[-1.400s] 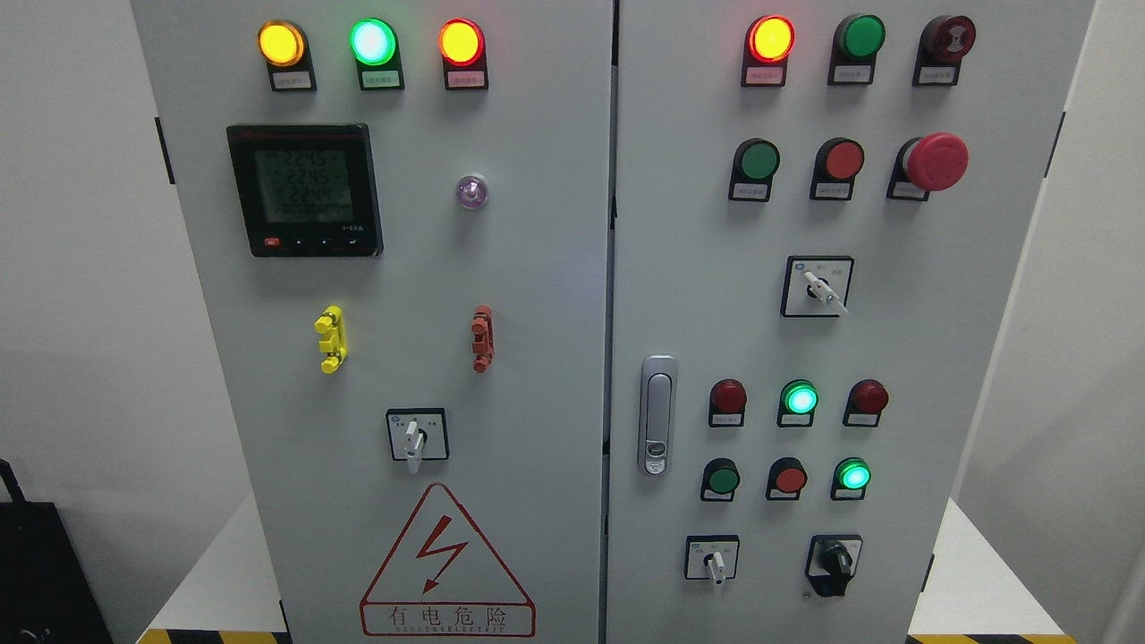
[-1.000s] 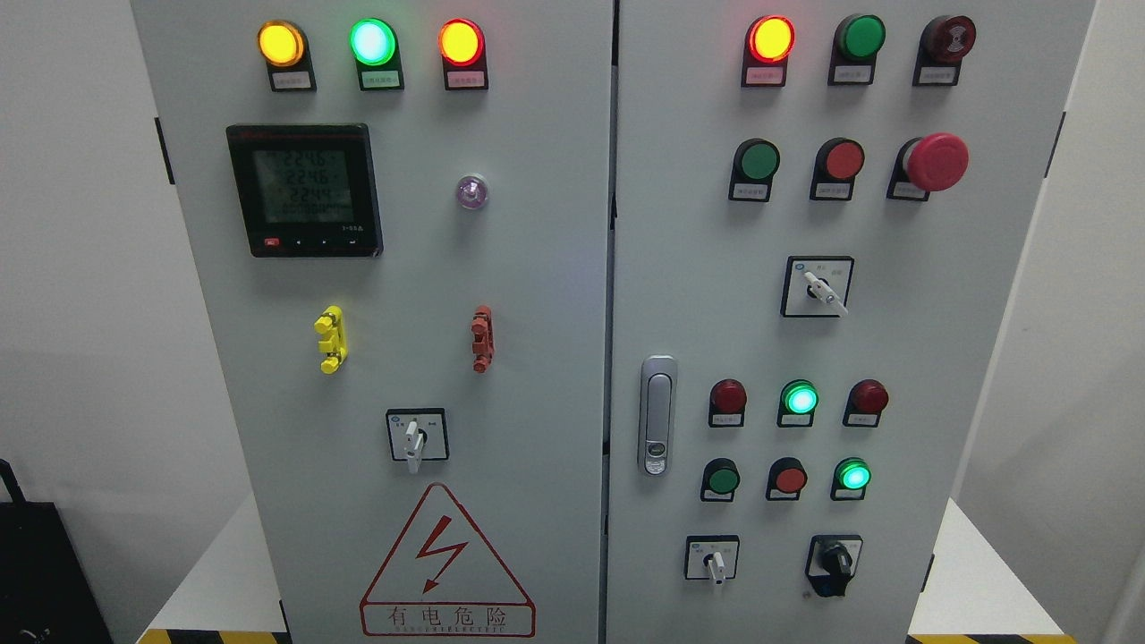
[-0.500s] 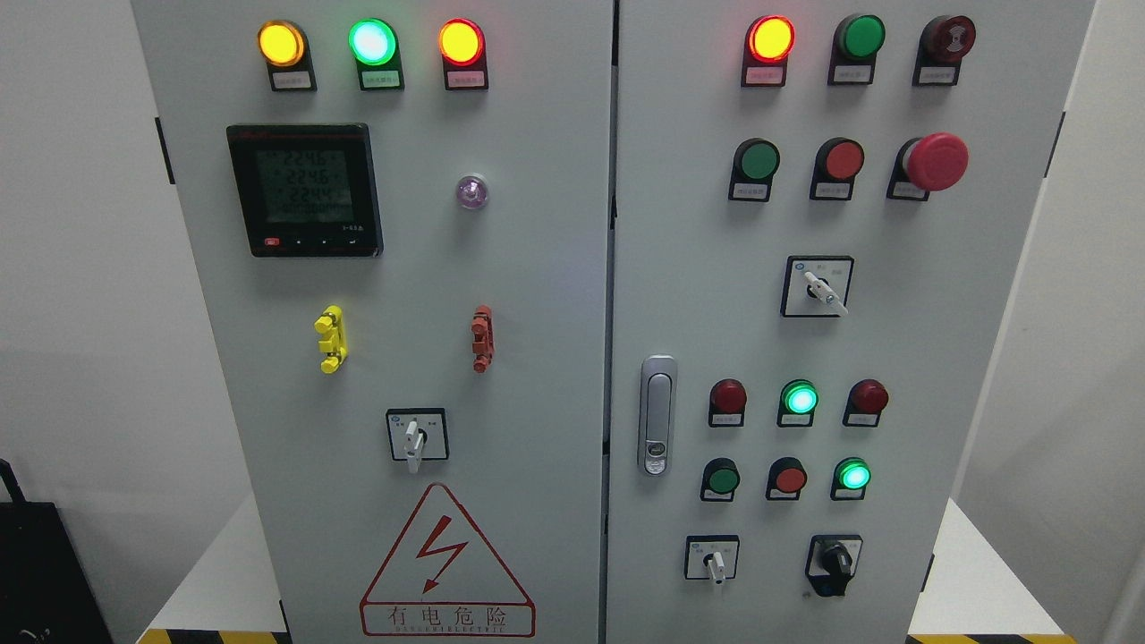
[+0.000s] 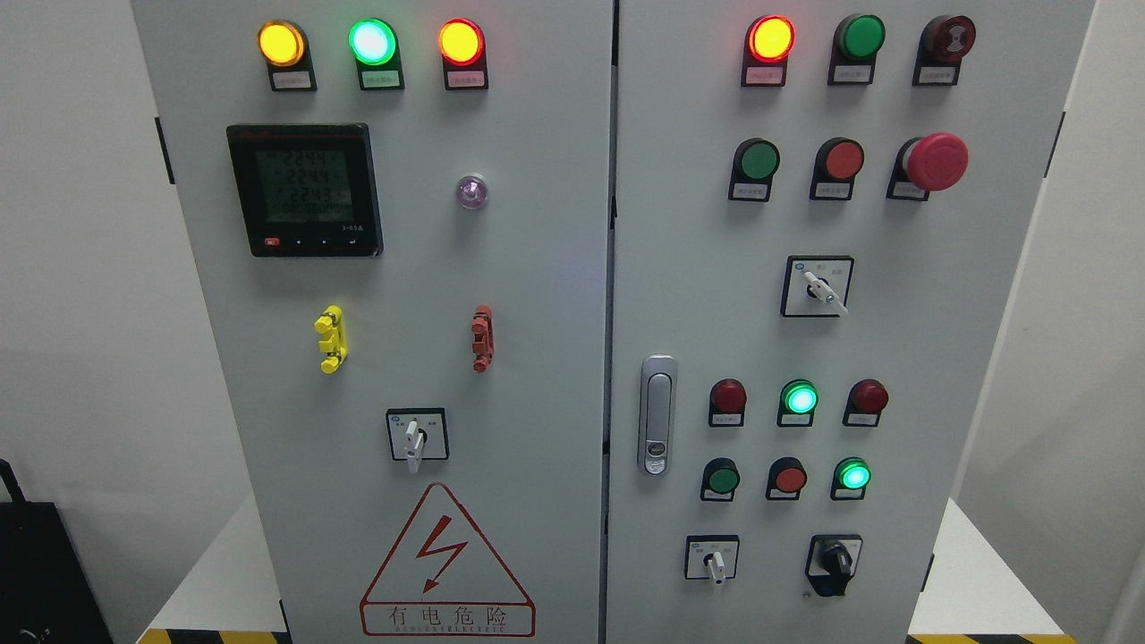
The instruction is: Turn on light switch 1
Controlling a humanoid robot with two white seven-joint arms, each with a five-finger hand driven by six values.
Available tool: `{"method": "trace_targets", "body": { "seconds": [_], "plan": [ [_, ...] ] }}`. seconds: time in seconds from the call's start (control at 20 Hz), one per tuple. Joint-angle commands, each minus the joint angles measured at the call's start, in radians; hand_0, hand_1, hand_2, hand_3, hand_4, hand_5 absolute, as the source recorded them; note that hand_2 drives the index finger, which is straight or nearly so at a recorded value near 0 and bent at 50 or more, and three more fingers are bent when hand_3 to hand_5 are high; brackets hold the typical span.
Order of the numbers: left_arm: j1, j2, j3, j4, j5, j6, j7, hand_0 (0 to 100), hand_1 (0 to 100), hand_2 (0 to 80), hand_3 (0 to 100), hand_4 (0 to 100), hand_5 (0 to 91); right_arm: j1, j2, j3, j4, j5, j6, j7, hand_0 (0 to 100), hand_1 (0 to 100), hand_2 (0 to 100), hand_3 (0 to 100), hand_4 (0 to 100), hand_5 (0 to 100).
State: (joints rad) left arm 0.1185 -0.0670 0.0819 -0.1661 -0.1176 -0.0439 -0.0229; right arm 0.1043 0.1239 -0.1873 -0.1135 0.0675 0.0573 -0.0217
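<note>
Cabinet (image 4: 537, 268) bears three white-handled switches (image 4: 411, 440) (one black-handled switch (image 4: 834, 559)); fingers' state cannot be told.

Neither robot arm appears anywhere in the head view. No hand, wrist or finger enters from the lower left, the lower right or the bottom edge of the frame.

cabinet (image 4: 572, 295) top and bottom cut by frame | button labels (image 4: 764, 78) too small to read | black bag (image 4: 40, 572) cut at left edge | meter digits (image 4: 304, 186) blurred
</note>
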Motion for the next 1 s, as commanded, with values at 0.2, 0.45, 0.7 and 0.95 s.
{"method": "trace_targets", "body": {
  "seconds": [0.2, 0.45, 0.7, 0.95],
  "plan": [
    [0.01, 0.001, 0.001, -0.079, 0.003, -0.002, 0.009, 30, 2, 0.0, 0, 0, 0.0, 0.0, -0.001, 0.0, 0.0, 0.0, -0.001, 0.0, 0, 0, 0, 0, 0, 0],
    [0.052, 0.0, -0.001, -0.248, -0.004, -0.005, 0.02, 29, 3, 0.0, 0, 3, 0.0, 0.0, 0.0, 0.0, 0.0, 0.0, -0.001, 0.0, 0, 0, 0, 0, 0, 0],
    [0.11, 0.013, -0.014, -0.439, -0.004, -0.017, 0.024, 30, 7, 0.0, 6, 16, 0.0, 0.0, 0.0, 0.0, 0.0, 0.0, -0.001, 0.0, 0, 0, 0, 0, 0, 0],
    [0.152, 0.03, 0.001, -0.665, -0.002, -0.12, 0.031, 33, 11, 0.0, 16, 29, 0.0, 0.0, -0.001, 0.0, 0.0, 0.0, -0.001, 0.0, 0, 0, 0, 0, 0, 0]
  ]
}}
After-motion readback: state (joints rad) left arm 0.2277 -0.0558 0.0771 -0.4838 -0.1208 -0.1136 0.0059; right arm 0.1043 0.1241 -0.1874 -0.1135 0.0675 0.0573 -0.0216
